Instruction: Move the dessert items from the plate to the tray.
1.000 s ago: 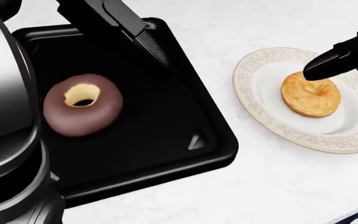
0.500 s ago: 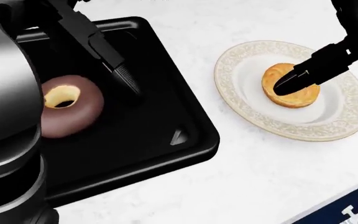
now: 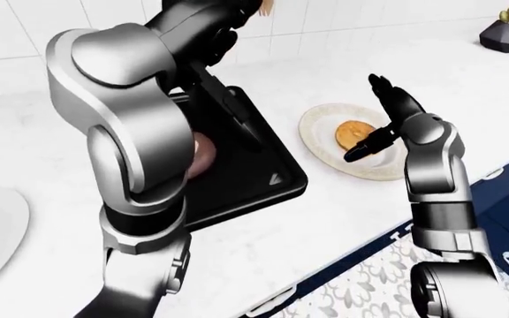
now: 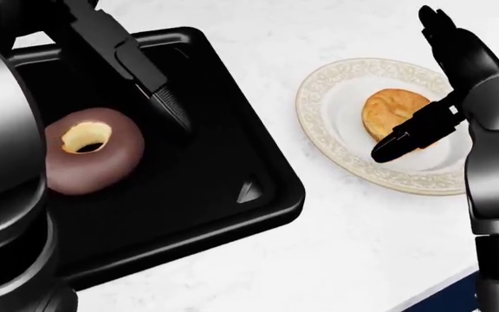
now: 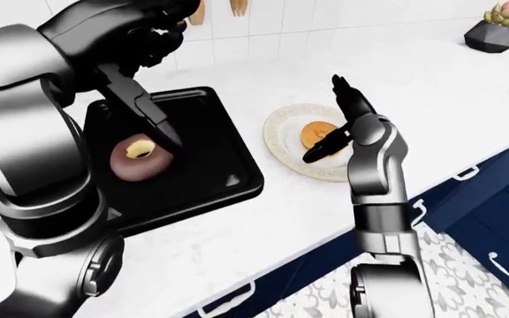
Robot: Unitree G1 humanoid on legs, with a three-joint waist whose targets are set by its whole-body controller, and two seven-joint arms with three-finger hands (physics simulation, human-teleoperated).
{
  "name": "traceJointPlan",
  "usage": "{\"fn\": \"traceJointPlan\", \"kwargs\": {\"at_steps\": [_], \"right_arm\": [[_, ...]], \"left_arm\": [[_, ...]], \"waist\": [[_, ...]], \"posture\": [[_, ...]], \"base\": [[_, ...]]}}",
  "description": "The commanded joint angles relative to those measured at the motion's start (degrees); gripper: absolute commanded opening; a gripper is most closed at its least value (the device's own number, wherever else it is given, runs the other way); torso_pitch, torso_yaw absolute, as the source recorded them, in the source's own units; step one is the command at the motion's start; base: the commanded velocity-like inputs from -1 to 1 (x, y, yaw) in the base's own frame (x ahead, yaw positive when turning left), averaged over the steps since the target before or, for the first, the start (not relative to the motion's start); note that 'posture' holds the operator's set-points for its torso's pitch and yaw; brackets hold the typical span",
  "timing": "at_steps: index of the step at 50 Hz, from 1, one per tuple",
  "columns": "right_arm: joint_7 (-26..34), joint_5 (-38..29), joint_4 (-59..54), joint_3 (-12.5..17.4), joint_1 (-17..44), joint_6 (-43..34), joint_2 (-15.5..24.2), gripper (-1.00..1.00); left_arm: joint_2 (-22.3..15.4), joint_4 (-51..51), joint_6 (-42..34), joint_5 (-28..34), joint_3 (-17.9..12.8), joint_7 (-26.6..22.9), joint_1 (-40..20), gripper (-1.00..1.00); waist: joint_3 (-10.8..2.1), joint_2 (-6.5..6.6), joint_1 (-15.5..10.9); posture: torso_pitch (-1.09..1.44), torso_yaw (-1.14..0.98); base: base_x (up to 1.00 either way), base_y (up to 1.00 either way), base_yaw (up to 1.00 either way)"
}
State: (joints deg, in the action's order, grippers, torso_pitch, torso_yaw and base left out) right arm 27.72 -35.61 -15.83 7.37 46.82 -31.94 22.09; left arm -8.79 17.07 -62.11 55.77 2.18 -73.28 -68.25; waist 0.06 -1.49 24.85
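Note:
A chocolate-glazed donut (image 4: 89, 151) lies on the black tray (image 4: 232, 162) at the left of the head view. A golden pastry (image 4: 386, 110) lies on the cream patterned plate (image 4: 319, 123) to the tray's right. My right hand (image 4: 410, 88) is open over the plate. Its long fingers (image 4: 453, 42) point up and away, and one dark finger (image 4: 410, 136) reaches down across the pastry's lower right side, not closed on it. My left hand (image 5: 153, 112) is open above the tray, with one finger (image 4: 159, 91) pointing down beside the donut.
The white counter ends at blue cabinet fronts (image 5: 502, 218) at the lower right. A succulent in a dark pot (image 5: 499, 30) stands at the top right. My left arm (image 3: 122, 132) hides much of the tray in the left-eye view.
My right hand has come down toward the pastry, one finger now low beside it. The view shifted slightly. Donut, pastry and left hand stay put.

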Motion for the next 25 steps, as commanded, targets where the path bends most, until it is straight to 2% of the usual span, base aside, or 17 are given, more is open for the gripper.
{"fn": "traceJointPlan", "kwargs": {"at_steps": [1,3,6,9,25], "right_arm": [[-1.66,0.15,1.70,0.58,1.86,1.76,1.01,0.97],[-2.17,0.49,0.94,0.64,1.75,2.08,1.13,0.75],[-3.41,0.91,-0.58,0.55,1.61,3.20,1.11,0.68],[-3.96,1.03,-1.10,0.39,1.75,3.45,1.07,0.52],[-8.03,1.68,-7.65,-0.32,0.29,8.05,0.12,0.44]], "left_arm": [[-0.18,0.83,0.90,0.06,-0.39,0.76,-1.83,1.00],[0.00,0.91,0.88,-0.07,-0.33,0.99,-1.92,1.00],[0.09,1.67,0.56,0.32,-0.02,0.74,-1.25,1.00],[0.23,1.37,1.08,-0.05,-0.28,1.19,-1.06,1.00],[-0.51,2.41,1.35,-1.93,-0.58,2.21,-0.04,1.00]], "waist": [[-1.68,-0.08,0.09],[-1.69,-0.11,0.10],[-1.69,-0.11,0.18],[-1.74,-0.13,0.22],[-1.95,-0.30,0.43]], "posture": [[0.00,-0.33],[0.00,-0.33],[0.00,-0.33],[0.00,-0.33],[0.00,-0.33]], "base": [[0.00,0.00,0.00],[0.00,0.00,0.00],[0.00,0.00,0.00],[0.00,0.00,0.00],[0.00,0.00,0.00]]}}
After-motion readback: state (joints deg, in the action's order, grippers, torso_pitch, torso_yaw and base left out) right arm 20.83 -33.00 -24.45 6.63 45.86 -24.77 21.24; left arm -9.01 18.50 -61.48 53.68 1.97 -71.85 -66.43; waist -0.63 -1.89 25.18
